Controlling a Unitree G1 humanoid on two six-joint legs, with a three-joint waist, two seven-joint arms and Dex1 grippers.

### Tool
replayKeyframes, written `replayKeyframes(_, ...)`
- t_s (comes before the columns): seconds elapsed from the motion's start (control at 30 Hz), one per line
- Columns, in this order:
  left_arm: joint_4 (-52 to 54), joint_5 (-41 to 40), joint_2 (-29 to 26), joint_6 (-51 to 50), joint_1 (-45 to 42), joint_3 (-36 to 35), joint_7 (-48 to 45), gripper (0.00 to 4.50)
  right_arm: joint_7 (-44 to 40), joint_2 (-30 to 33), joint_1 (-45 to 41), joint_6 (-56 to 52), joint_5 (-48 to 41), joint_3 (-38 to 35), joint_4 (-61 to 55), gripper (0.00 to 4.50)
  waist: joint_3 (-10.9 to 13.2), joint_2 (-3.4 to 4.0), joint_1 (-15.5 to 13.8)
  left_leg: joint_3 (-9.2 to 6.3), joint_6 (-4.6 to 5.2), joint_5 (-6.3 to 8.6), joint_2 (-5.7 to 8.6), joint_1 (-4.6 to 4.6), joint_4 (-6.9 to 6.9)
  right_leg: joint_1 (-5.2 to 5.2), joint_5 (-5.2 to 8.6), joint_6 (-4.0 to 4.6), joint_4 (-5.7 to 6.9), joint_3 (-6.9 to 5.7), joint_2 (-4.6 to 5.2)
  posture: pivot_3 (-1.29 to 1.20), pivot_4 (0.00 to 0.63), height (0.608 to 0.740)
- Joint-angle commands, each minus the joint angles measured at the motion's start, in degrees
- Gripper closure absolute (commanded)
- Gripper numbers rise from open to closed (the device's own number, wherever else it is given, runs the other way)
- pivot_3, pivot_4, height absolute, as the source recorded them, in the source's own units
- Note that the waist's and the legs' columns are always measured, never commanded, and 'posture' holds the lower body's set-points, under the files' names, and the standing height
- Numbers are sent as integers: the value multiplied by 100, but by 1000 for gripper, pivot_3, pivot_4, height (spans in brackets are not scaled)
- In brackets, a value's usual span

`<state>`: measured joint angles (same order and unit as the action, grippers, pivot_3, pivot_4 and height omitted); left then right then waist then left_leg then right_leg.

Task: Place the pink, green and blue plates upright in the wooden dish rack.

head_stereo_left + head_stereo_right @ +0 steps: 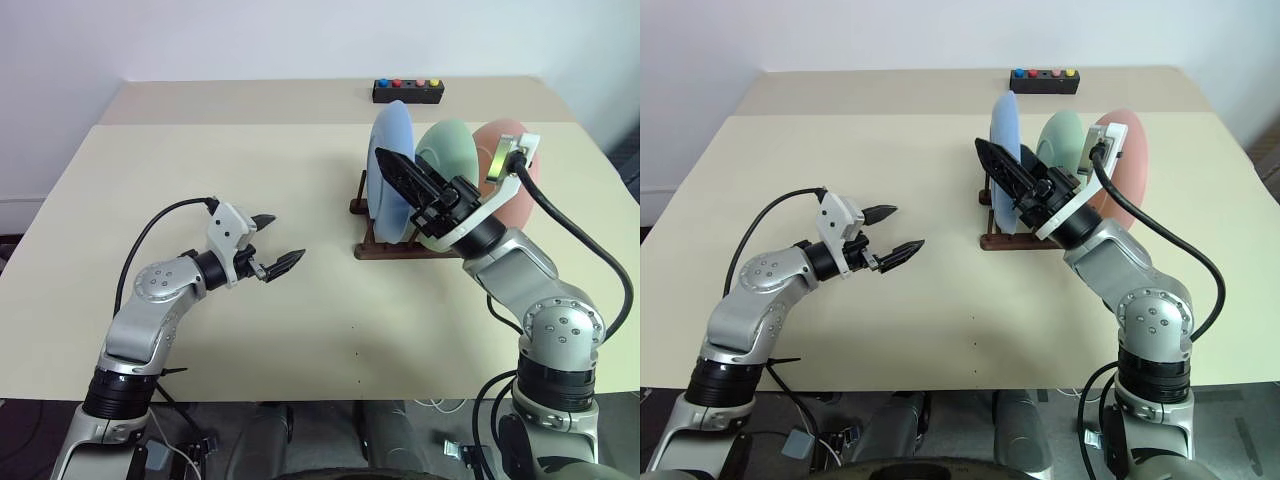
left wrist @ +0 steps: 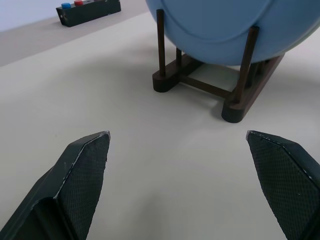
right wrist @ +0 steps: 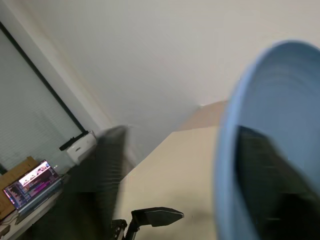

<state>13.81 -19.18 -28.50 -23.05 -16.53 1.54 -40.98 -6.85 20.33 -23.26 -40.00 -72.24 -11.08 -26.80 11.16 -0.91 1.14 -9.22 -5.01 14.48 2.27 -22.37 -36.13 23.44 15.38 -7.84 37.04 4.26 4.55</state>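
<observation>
The left gripper [image 1: 273, 245] is hovering over the table [image 1: 200, 160] with its jaws spread wide and nothing between them. The wooden dish rack [image 1: 385, 248] is holding the blue plate [image 1: 388, 160], green plate [image 1: 450, 150] and pink plate [image 1: 505, 140] upright, in that order. The right gripper [image 1: 1008, 170] is straddling the blue plate's rim, fingers parted.
</observation>
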Motion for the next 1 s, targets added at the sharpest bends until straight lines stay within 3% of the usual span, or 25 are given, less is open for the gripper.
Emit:
replayKeyframes(0.03,163,-3,11,70,-76,-7,7,0,-16,71,14,86,22,-111,-150,58,0,0,0,0,0,0,0,0,0,0,0,0,0,0,0,0,150,740)
replayKeyframes(0.6,177,-44,28,27,-94,-22,8,0,-3,614,394,63,203,-342,-520,58,0,0,-7,0,0,0,0,-1,1,-1,0,0,-3,0,0,0,150,740)
replayKeyframes(0.93,85,-19,11,66,-161,-31,-62,0,-770,1865,681,107,317,-915,-1051,58,0,-1,-27,2,1,1,0,-2,0,-3,0,-1,-8,0,1,0,150,740)
replayKeyframes(1.0,-20,59,-28,140,-192,-69,-41,0,-1183,2224,819,214,309,-1405,-1048,58,0,0,-32,2,1,1,0,-2,-1,-4,0,-1,-9,-1,1,0,150,740)
